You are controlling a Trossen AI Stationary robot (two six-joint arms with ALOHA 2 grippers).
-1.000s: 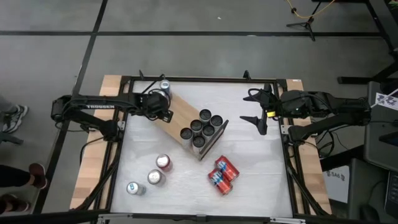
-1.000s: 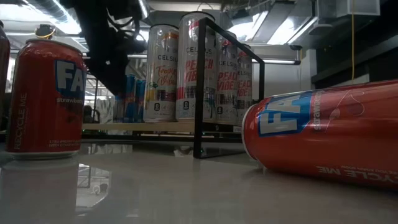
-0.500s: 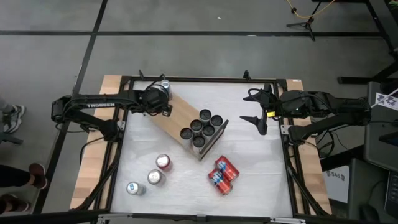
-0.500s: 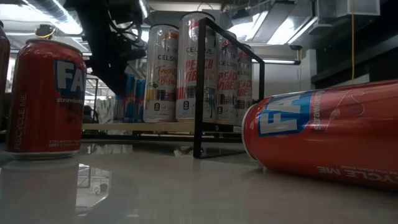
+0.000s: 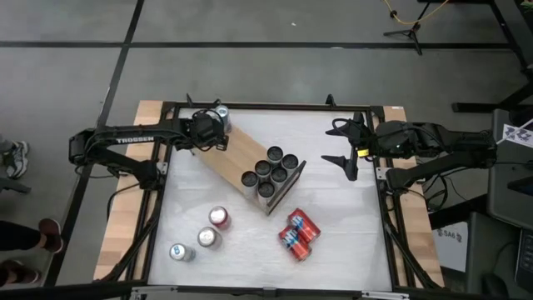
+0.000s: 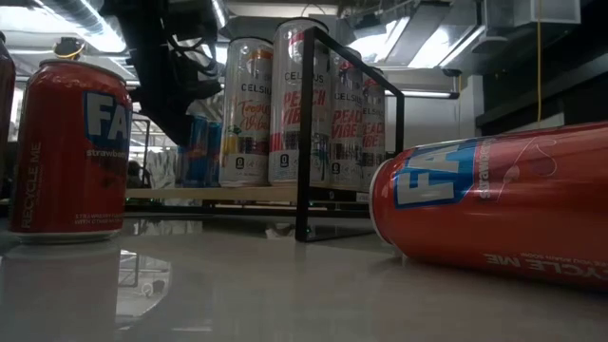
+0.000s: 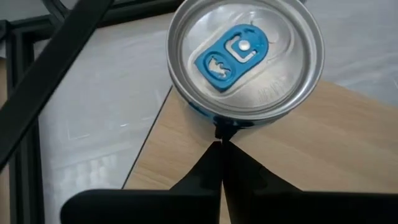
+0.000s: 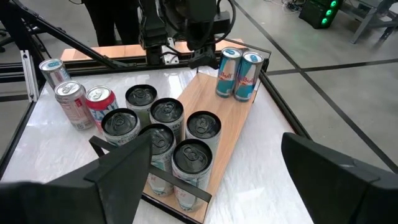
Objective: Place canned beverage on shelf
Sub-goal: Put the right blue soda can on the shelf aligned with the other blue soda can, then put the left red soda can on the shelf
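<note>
1. The left gripper (image 5: 210, 133) hangs over the far-left end of the shelf (image 5: 241, 150), its fingers (image 7: 214, 171) pressed together and holding nothing; a blue-tabbed can (image 7: 245, 59) stands upright on the board just beyond their tips, apparently released there.
2. The right wrist view shows two blue-and-silver cans (image 8: 239, 73) side by side at that end of the shelf; which of them is the one seen from the left wrist cannot be told.
3. Six tall dark-topped cans (image 5: 271, 171) cluster at the shelf's opposite end against its black wire frame (image 6: 309, 133), leaving the middle of the board bare for more stock.
4. The right gripper (image 5: 343, 143) waits at the right edge of the worktop (image 5: 341, 225), fingers (image 8: 121, 171) spread wide and empty.
5. Three upright cans (image 5: 202, 237) stand at the near left of the worktop; two red cans (image 5: 298, 233) lie on their sides near the middle, probably harder to pick.
6. Judged from the layout, one placement looks complete and five cans remain off the shelf.
</note>
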